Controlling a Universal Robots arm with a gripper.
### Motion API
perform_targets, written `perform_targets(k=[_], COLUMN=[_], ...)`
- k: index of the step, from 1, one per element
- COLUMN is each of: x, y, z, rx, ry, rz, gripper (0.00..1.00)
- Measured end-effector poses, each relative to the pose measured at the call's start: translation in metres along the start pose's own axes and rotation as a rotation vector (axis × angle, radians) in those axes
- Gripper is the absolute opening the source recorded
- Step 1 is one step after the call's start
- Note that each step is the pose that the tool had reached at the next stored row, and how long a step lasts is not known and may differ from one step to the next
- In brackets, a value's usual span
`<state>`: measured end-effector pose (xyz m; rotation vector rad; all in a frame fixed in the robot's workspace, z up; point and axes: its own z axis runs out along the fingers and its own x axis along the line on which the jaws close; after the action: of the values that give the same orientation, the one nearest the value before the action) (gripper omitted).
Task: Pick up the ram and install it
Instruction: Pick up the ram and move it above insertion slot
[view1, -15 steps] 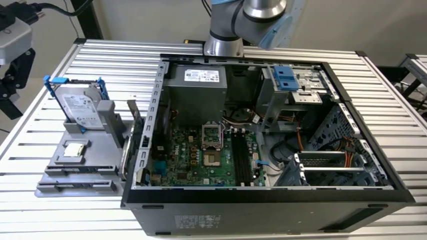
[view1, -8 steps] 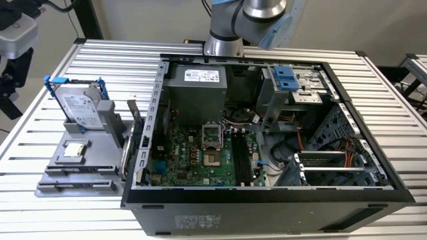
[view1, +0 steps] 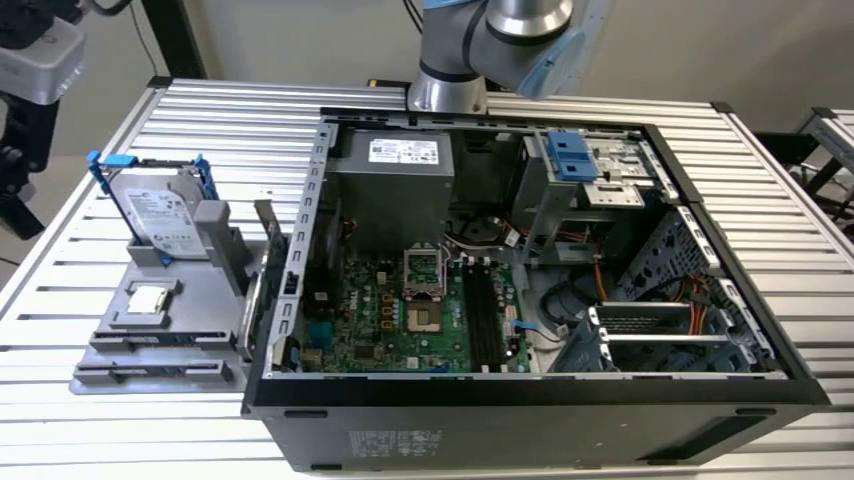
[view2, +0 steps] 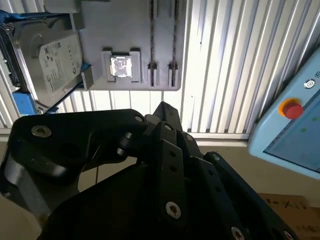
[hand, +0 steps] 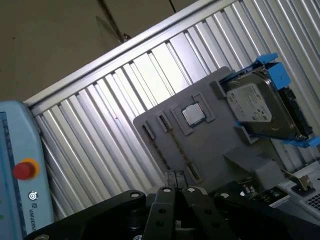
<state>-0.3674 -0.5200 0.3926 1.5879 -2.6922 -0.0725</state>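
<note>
The gripper (hand: 175, 176) faced the tray (hand: 220, 137) at the case's (view1: 534, 430) nine o'clock, fingers (hand: 169, 179) clenched empty; reaching the ram called for spreading them first.

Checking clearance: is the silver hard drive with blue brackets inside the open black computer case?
No, the silver hard drive stands on the grey plastic tray outside the case, at the exterior view's left.

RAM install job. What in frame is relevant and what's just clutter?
Job:
- gripper, shut
- motherboard's black slots, inside the open case

Lying about:
- hard drive
- CPU chip
- gray tray holding both
- blue pendant
</note>
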Motion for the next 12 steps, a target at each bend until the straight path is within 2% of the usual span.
perform_targets(k=[6,12], x=[0.0000,0.0000], y=[0.0000,0.0000], z=[0.0000,0.0000], rx=[-0.0011,-0.0007], ry=[0.0051,0.0118], rz=[-0.108,-0.193], gripper=[0.00,0.00])
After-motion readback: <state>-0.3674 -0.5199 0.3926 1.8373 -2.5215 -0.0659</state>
